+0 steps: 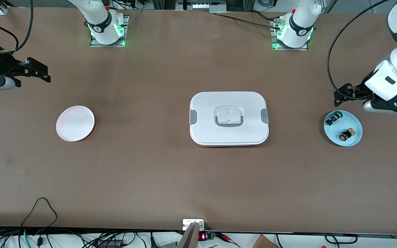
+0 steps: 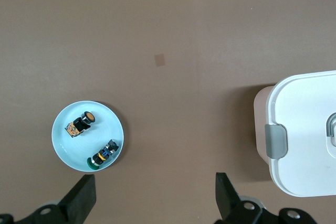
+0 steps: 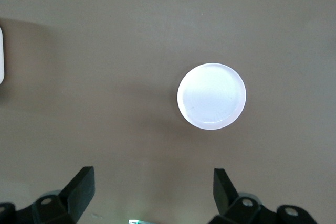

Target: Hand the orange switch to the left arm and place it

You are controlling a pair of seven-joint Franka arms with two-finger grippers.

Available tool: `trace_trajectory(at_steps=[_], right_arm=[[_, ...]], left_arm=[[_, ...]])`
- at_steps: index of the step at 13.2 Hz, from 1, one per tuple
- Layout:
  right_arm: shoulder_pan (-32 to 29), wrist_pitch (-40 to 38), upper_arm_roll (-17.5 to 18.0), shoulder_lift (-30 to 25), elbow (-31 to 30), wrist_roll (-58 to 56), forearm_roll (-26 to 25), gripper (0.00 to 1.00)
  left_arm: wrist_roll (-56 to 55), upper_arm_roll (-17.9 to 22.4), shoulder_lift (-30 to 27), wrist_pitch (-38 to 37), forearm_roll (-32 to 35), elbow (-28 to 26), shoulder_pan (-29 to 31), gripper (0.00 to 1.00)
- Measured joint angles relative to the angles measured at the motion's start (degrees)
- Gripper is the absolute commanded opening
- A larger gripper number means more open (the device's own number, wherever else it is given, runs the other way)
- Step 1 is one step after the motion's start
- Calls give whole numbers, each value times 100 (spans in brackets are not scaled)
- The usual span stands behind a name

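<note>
One blue plate (image 1: 356,121) holds two switches: the orange switch (image 1: 346,134) and a seemingly green-capped one (image 1: 334,118). One white plate (image 1: 75,123) and one closed box (image 1: 229,118) sit on the worktop. Left tool (image 2: 152,195) and right tool (image 3: 152,190) hover, fingers apart.

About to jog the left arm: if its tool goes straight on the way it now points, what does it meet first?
Likely bare table. The left tool, open, points down beside the blue plate with the orange switch and the box; both look off its line, though depth is unclear.

White box (image 1: 229,103); pale-blue plate (image 1: 353,124)
</note>
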Motion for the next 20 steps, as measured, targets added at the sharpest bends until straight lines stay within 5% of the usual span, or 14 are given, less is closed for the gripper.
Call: trace_trajectory(at_steps=[20], right_arm=[[-27, -26, -11, 20, 0, 0, 0, 100]], left_arm=[[-11, -34, 0, -54, 0, 2, -27, 100]])
